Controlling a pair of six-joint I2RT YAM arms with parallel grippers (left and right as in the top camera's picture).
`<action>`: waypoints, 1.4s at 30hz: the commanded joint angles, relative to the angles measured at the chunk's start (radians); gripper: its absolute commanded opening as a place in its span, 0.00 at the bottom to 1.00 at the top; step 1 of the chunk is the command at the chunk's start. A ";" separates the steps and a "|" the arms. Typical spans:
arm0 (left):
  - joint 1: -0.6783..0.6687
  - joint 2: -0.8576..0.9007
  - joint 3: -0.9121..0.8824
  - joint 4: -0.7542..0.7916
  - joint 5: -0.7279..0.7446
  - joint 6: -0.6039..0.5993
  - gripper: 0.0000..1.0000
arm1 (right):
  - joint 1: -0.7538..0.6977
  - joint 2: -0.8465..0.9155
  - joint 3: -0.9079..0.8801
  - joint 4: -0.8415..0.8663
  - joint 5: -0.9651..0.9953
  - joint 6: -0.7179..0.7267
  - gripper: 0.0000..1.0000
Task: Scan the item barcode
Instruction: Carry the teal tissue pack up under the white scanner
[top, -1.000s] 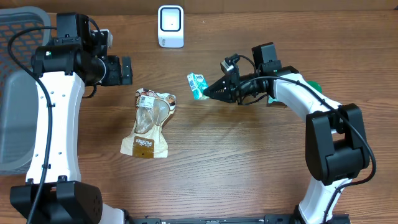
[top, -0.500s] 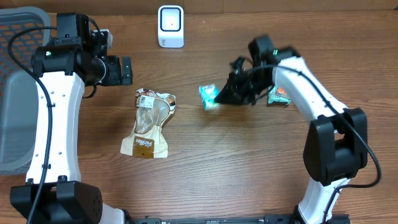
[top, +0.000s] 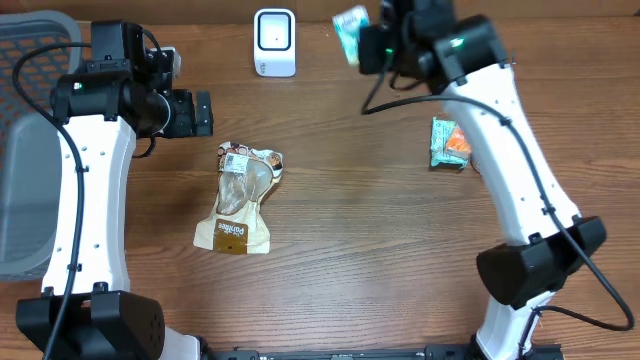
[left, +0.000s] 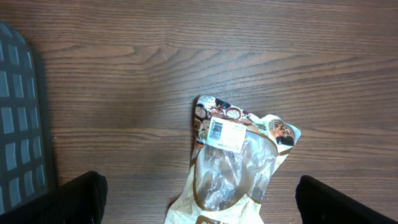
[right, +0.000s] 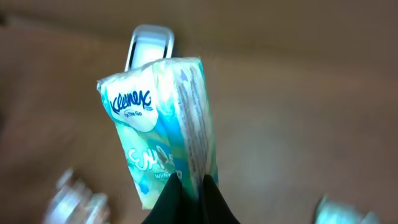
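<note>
Lifted from mid-table, the tissue pack (top: 350, 22) now hangs just right of the scanner (top: 274, 42), pinched at its bottom seam by the closed right gripper (right: 193, 186); the left gripper (top: 197, 113) stands open and empty. So thin a hold may let the pack twist or slip, and then the scan would fail.

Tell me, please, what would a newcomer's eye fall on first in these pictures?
The pale green and blue Kleenex tissue pack stands out, pinched in the right pincer near the far edge, just right of the white box-shaped scanner. Next comes the brown and clear plastic snack pouch lying flat on the wooden table, left of centre, with the open left pincer apart from it.
</note>
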 joint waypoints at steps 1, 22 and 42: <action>0.003 0.007 0.019 0.003 0.008 0.019 0.99 | 0.059 0.064 0.016 0.143 0.342 -0.189 0.04; 0.003 0.007 0.018 0.003 0.008 0.019 1.00 | 0.167 0.576 0.016 0.975 0.379 -1.182 0.04; 0.002 0.007 0.019 0.003 0.008 0.019 1.00 | 0.192 0.612 0.015 1.020 0.389 -1.171 0.04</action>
